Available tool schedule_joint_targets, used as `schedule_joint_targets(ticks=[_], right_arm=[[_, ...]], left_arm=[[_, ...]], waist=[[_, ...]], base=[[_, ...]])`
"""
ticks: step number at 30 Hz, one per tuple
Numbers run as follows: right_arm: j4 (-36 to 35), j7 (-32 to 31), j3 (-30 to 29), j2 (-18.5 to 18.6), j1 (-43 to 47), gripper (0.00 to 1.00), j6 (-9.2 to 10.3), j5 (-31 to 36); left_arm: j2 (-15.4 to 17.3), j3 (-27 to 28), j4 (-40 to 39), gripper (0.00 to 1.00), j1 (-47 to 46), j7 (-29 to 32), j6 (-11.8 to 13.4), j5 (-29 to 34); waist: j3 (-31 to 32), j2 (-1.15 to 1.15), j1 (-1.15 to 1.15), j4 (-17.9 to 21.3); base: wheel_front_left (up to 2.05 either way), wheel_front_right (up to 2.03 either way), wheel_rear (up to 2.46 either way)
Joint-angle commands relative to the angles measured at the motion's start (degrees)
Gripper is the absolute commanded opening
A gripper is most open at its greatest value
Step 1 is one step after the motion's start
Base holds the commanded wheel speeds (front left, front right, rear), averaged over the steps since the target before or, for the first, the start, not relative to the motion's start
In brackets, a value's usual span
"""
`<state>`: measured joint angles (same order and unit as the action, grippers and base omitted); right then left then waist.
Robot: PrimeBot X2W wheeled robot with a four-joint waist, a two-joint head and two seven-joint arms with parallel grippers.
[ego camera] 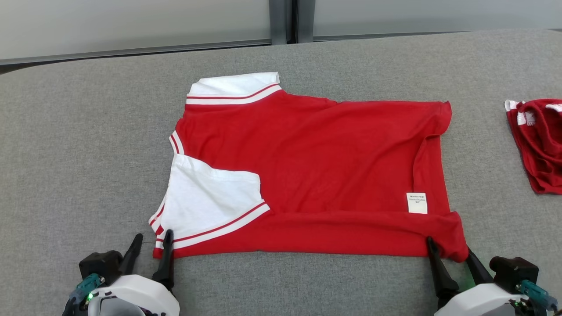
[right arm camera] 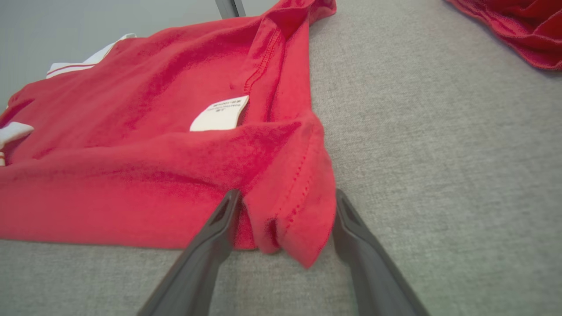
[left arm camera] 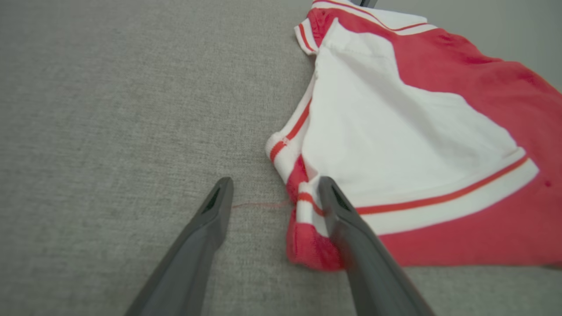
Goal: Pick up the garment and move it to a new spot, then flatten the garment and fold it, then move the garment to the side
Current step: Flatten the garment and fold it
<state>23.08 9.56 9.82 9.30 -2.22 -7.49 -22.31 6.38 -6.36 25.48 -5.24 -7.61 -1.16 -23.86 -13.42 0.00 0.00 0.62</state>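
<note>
At 7 o'clock the left gripper (ego camera: pixel 153 235) has its fingers spread open. One lies over the near-left corner of the red garment (ego camera: pixel 316 166), the other over bare desk (ego camera: pixel 88 153). At 5 o'clock the right gripper (ego camera: pixel 448 248) is open too, fingers straddling the near-right corner without pinching it. The white-sleeved garment lies spread mid-desk, its white label (ego camera: pixel 416 202) toward 4 o'clock. A second red cloth (ego camera: pixel 540 140) lies bunched at 3 o'clock, well apart.

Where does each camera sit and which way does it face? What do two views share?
Head camera: looks down at the shirt on the table; left gripper, right gripper below.
Left wrist: along its fingers toward the white sleeve.
Right wrist: along its fingers toward the hem corner.
Shared: head and right wrist show the label.
</note>
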Motion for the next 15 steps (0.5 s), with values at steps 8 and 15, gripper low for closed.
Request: schedule_joint_targets(ticks=[8, 15], right_arm=[[3.84, 0.86, 3.12, 1.74, -3.06, 0.0, 0.06, -4.3], [1.22, 0.49, 4.89, 3.34, -0.22, 0.0, 0.05, -6.47]], left_arm=[[0.06, -1.29, 3.25, 0.0, -1.92, -0.13, -3.1, -1.56], [1.19, -0.14, 1.06, 0.0, 1.85, -1.62, -2.02, -2.28]], waist=[[-0.11, 0.0, 0.0, -0.5], [2.69, 0.0, 0.0, -1.25]], base=[[0.0, 0.0, 0.0], [0.0, 0.0, 0.0]])
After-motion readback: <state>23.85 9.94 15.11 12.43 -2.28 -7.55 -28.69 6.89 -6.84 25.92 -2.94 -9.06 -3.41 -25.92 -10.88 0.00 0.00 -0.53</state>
